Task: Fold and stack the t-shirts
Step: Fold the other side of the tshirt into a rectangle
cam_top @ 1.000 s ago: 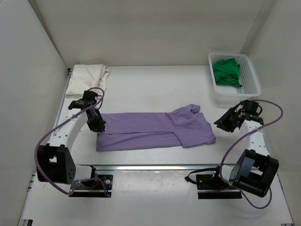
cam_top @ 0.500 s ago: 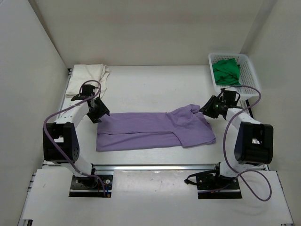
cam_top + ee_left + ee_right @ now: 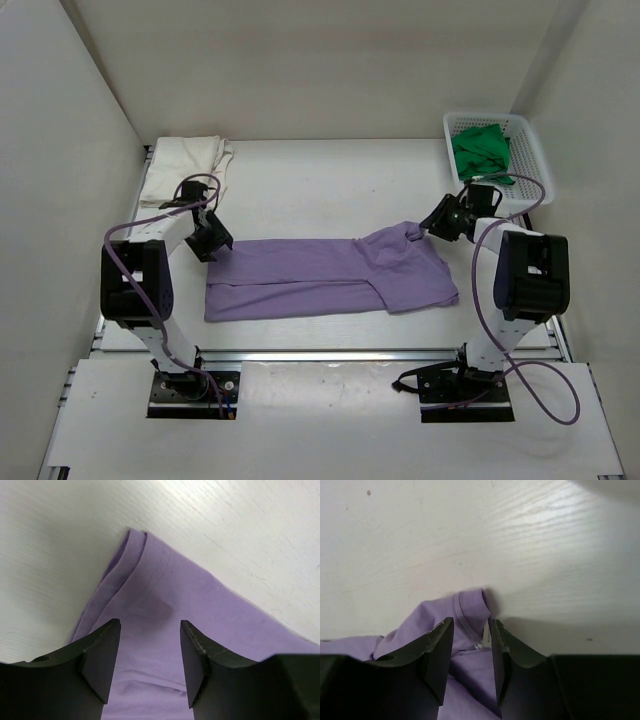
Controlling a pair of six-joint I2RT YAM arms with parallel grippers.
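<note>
Left fingers [image 3: 214, 243]: open, jaws well apart, poised over the far left corner of the lavender t-shirt [image 3: 330, 275]; nothing is held between them.

Right fingers [image 3: 433, 221]: parted by a narrow gap at the shirt's far right corner, where a small raised fold of cloth sits just beyond the tips. I see no cloth pinched.

The lavender t-shirt lies flat across the middle of the table [image 3: 320, 185], folded lengthwise into a long band. The cream-white t-shirt [image 3: 185, 165] rests folded at the far left corner. The green t-shirt [image 3: 482, 153] lies crumpled in the white basket [image 3: 535, 165], far right.
</note>
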